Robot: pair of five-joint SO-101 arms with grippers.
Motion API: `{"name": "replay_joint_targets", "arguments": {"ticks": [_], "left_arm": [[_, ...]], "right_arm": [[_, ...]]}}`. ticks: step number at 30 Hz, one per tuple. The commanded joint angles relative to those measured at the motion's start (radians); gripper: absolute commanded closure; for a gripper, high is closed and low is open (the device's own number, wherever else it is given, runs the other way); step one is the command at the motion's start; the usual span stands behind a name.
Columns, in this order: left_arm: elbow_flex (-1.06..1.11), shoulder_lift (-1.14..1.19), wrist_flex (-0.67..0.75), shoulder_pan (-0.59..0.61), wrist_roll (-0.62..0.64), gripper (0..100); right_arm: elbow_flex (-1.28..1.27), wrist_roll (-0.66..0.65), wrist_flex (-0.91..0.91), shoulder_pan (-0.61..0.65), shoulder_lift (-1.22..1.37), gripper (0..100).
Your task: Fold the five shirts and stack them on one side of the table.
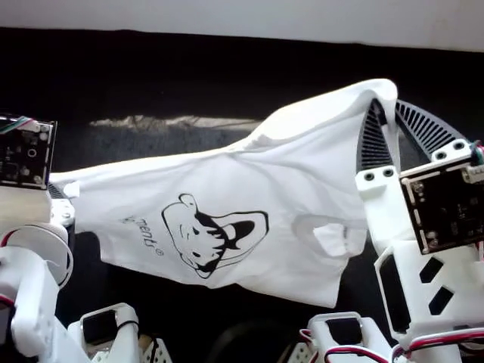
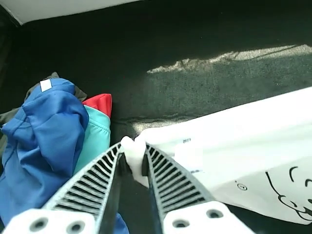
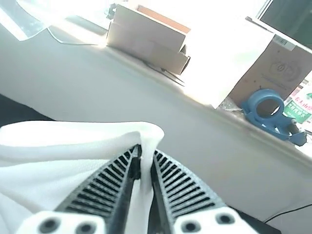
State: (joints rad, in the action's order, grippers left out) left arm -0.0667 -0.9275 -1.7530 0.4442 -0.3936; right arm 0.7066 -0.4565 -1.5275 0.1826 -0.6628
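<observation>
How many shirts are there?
4 for sure. The white shirt hangs stretched between the left claw and right claw. A blue shirt, a teal shirt and a red shirt lie heaped on the table. A grey scrap beside them might be a fifth.

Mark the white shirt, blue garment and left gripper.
white shirt [image 1: 227,174]: high view, chest above print.
blue garment [image 2: 46,131]: left wrist view, crumpled middle.
left gripper [image 2: 134,152]: left wrist view, between fingertips.
</observation>
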Motion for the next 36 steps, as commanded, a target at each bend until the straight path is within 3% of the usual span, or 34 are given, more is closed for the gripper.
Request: {"name": "replay_joint_targets", "arguments": {"ticks": [1, 10, 16, 23, 28, 36], "left_arm": [[-0.025, -0.028, 0.000, -0.004, 0.003, 99], [-0.174, -0.031, -0.006, -0.002, 0.038, 99], [-0.171, -0.027, -0.006, -0.008, 0.080, 99], [-0.249, -0.035, -0.008, 0.004, 0.075, 99], [-0.395, -0.030, -0.008, 0.097, 0.069, 99], [-0.418, -0.035, -0.002, 0.094, 0.057, 99]], "right_arm": [[0.001, -0.008, 0.110, -0.022, -0.013, 99.2], [0.156, -0.009, 0.262, -0.022, -0.005, 99.2], [0.165, -0.114, 0.351, -0.022, -0.004, 99.2], [0.170, -0.114, 0.361, -0.030, -0.010, 99.2], [0.166, -0.112, 0.360, -0.084, -0.008, 99.2], [0.166, -0.109, 0.358, -0.084, -0.012, 99.2]]}}
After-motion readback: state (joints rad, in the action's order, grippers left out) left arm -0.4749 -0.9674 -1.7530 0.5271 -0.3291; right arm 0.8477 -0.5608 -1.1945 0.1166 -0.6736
